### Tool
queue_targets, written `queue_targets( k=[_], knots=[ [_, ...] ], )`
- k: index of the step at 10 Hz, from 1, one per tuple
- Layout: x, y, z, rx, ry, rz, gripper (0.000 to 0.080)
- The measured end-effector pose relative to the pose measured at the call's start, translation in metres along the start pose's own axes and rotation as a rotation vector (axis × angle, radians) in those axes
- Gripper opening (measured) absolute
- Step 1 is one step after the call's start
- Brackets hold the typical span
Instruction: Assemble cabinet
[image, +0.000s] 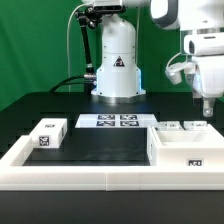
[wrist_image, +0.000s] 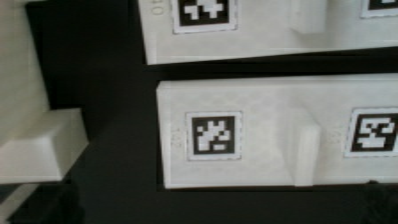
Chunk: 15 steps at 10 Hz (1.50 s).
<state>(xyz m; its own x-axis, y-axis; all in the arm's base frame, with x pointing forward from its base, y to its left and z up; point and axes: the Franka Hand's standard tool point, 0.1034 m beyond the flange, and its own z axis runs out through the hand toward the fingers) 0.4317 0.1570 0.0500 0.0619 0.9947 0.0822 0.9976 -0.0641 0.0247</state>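
The cabinet's large open white box body (image: 188, 152) lies at the exterior view's right, inside the frame. Two smaller white tagged blocks (image: 197, 126) lie just behind it, and a third tagged block (image: 48, 133) lies at the left. My gripper (image: 204, 103) hangs in the air above the blocks at the right, holding nothing. In the wrist view a white block with two tags (wrist_image: 267, 135) lies directly below, with another tagged block (wrist_image: 231, 30) beside it. My gripper (wrist_image: 214, 208) shows only as dark finger edges far apart, open.
The marker board (image: 118, 121) lies in front of the robot base (image: 116, 70). The low white border frame (image: 90, 178) runs along the front and sides. The black mat (image: 100, 145) lies between the left block and the box body.
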Motion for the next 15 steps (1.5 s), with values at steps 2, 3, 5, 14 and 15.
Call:
queue_targets(
  k=[2, 3, 5, 14, 15],
  knots=[
    [-0.002, -0.007, 0.013, 0.027, 0.001, 0.007, 0.0796],
    [-0.002, -0.011, 0.018, 0.037, 0.002, 0.008, 0.0796],
    [-0.001, -0.013, 0.024, 0.040, 0.008, 0.010, 0.0796],
    [-0.004, -0.022, 0.036, 0.068, 0.006, 0.014, 0.0200],
    [-0.004, -0.022, 0.036, 0.068, 0.006, 0.014, 0.0200]
  ],
)
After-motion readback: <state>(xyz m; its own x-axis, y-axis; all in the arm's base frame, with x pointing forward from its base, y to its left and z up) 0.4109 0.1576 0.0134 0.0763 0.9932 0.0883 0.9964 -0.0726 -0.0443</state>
